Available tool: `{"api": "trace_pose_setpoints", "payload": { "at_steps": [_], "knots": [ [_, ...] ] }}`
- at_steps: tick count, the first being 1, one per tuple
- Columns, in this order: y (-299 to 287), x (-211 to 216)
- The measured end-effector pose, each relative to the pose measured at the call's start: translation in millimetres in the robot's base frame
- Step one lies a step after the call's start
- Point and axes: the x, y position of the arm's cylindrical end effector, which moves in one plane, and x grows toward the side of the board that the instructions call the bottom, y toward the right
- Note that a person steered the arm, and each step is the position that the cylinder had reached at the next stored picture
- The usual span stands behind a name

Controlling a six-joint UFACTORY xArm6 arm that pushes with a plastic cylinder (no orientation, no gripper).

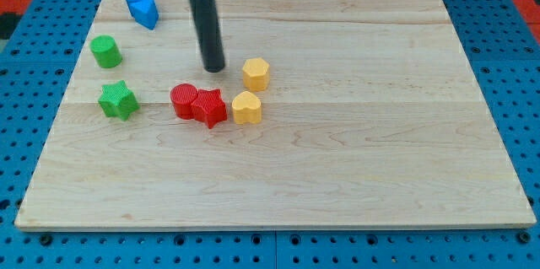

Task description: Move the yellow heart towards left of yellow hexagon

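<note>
The yellow hexagon (256, 74) sits near the middle of the wooden board (354, 151). The yellow heart (246, 108) lies just below it, slightly to its left, a small gap apart. My tip (214, 68) rests on the board to the left of the yellow hexagon and above the red blocks, touching no block. The dark rod rises from it to the view's top.
A red star (211, 107) sits just left of the yellow heart, with a red cylinder (183, 99) against the star's left. A green star (117, 99) and green cylinder (106, 51) stand at the left. A blue block (143, 7) lies at the top left.
</note>
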Motion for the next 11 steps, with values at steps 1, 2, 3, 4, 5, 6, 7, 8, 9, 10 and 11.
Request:
{"api": "trace_pose_setpoints", "payload": {
  "at_steps": [1,2,3,4,5,6,7,8,9,10,11],
  "knots": [
    [61,14],
    [128,30],
    [132,95],
    [101,146],
    [26,128],
    [19,89],
    [23,53],
    [27,27],
    [-19,20],
    [15,-7],
    [47,3]
  ]
}}
